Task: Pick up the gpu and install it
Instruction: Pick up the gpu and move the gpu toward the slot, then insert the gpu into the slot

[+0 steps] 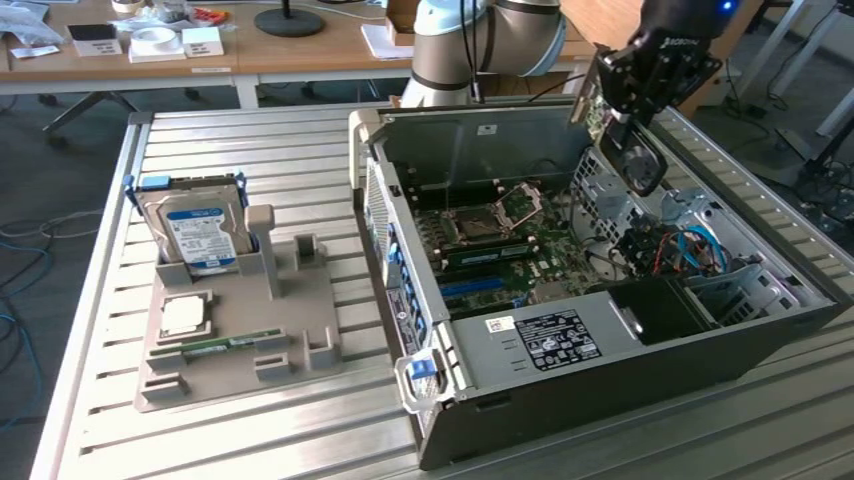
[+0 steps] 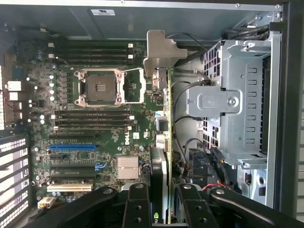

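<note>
My gripper (image 1: 630,112) hangs over the far right corner of the open computer case (image 1: 587,370) and is shut on the gpu (image 1: 635,155). The card hangs downward from the fingers, its black fan side showing, above the case interior. In the wrist view the gpu (image 2: 165,128) appears edge-on, with its metal bracket (image 2: 160,52) at the far end. It hovers over the motherboard (image 2: 95,123), between the CPU socket (image 2: 100,88) and the drive cage (image 2: 237,99). The black fingers (image 2: 137,206) of the gripper (image 2: 164,209) clamp the card's near end from both sides.
A blue expansion slot (image 2: 72,147) and a cream one (image 2: 69,188) lie on the board. Cables (image 1: 674,245) fill the case's right part. At the exterior view's left, a grey holder (image 1: 234,340) carries a hard drive (image 1: 198,235), a CPU (image 1: 183,317) and a RAM stick (image 1: 220,347).
</note>
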Controlling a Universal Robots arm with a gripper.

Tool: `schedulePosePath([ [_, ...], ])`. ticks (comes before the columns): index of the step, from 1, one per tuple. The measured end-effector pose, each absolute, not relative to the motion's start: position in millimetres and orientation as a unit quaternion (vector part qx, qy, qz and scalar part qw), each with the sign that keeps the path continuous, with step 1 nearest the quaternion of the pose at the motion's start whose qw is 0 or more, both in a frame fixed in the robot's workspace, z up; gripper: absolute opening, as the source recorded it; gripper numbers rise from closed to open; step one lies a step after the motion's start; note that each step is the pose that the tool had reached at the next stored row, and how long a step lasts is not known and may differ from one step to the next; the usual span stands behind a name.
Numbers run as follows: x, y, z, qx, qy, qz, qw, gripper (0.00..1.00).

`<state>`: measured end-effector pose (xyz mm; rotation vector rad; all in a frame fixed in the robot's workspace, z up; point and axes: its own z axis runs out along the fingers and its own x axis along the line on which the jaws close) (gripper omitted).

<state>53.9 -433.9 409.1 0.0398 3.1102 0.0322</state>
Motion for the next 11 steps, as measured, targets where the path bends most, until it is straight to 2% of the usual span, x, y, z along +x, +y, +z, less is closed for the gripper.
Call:
schedulePosePath([
  [11,55.2,-433.9,401.1,0.014,1.0,0.01,0.015,0.27],
])
